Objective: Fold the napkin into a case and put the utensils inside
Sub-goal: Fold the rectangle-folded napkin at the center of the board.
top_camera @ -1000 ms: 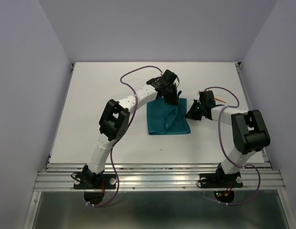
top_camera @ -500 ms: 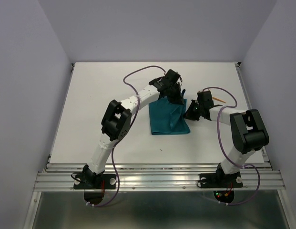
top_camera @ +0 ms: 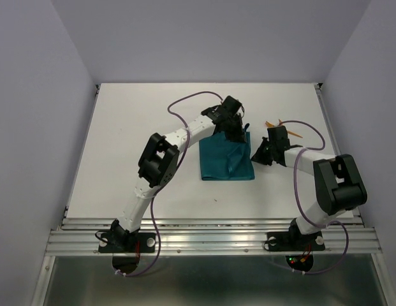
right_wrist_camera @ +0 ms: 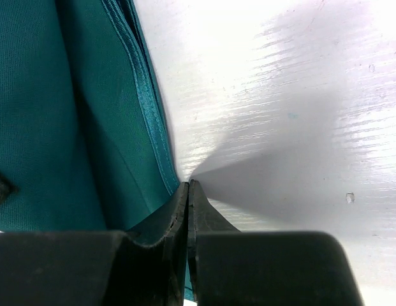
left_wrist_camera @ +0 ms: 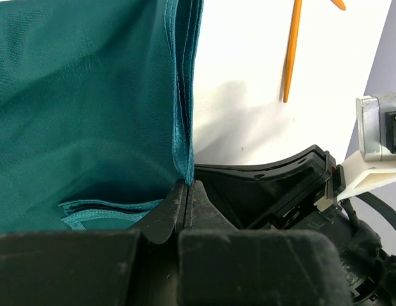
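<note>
Tabletop [top_camera: 131, 146]: smooth white board. From the right wrist I see it glossy, with faint streaks and a soft shadow.
Left arm [top_camera: 185, 135]: white links and black joints trailing a purple cable. It reaches across to the napkin's far right corner.
Left jaws: pressed together on the napkin's stacked right edge. I see several thin hemmed layers run straight down into the tips.
Napkin [top_camera: 222, 162]: teal cloth folded to a flat rectangle at mid-tabletop. My left wrist view [left_wrist_camera: 89, 95] shows a fine woven mesh and a loose folded corner lying beside the jaws. The near part is cut off by the black fingers.
Right jaws: closed flat against each other at the napkin's right edge. From the right wrist the shiny stitched hem [right_wrist_camera: 143, 108] runs into the tips, and a sliver of teal shows below them. I cannot tell how much cloth is caught.
Utensils [top_camera: 295, 135]: slender orange plastic on bare tabletop, right of the napkin and apart from it. From the left wrist I see one tapering stick [left_wrist_camera: 291, 51], its top cropped. Overhead, the right arm [top_camera: 306, 159] hides part of them, and I cannot tell which is the fork.
</note>
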You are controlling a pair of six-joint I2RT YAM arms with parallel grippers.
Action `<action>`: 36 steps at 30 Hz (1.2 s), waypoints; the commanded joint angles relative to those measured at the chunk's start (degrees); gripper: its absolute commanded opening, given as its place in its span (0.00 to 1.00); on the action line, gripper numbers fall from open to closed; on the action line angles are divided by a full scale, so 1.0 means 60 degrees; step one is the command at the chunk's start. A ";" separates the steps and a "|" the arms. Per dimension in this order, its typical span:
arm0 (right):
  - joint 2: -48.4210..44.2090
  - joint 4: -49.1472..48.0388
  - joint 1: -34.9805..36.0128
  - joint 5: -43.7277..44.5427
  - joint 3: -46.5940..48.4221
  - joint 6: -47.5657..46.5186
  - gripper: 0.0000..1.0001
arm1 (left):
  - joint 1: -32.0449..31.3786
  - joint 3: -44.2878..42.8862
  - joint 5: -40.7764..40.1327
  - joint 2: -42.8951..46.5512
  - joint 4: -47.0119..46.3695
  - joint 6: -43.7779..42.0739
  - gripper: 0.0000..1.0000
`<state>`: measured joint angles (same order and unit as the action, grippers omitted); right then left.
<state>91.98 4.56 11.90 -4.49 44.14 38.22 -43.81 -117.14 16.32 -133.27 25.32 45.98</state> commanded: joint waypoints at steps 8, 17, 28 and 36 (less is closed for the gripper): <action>0.0489 -0.0188 -0.0079 -0.0701 0.0070 0.0120 0.04 | -0.0110 -0.0237 0.0181 0.0284 -0.0367 0.0101 0.00; 0.0577 -0.0291 -0.0079 -0.0833 0.0012 0.0178 0.04 | -0.0198 -0.0427 0.0313 0.0122 -0.0382 0.0247 0.00; 0.0621 -0.0320 -0.0079 -0.0848 -0.0032 0.0178 0.04 | -0.0242 -0.0691 0.0357 -0.0097 -0.0456 0.0365 0.00; 0.0592 -0.0247 -0.0079 -0.0775 -0.0003 0.0164 0.04 | -0.0227 -0.1028 0.0532 -0.0449 -0.0412 0.0380 0.00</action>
<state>94.21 1.43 11.66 -10.24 44.42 39.51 -44.66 -120.09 18.02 -136.03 23.73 48.12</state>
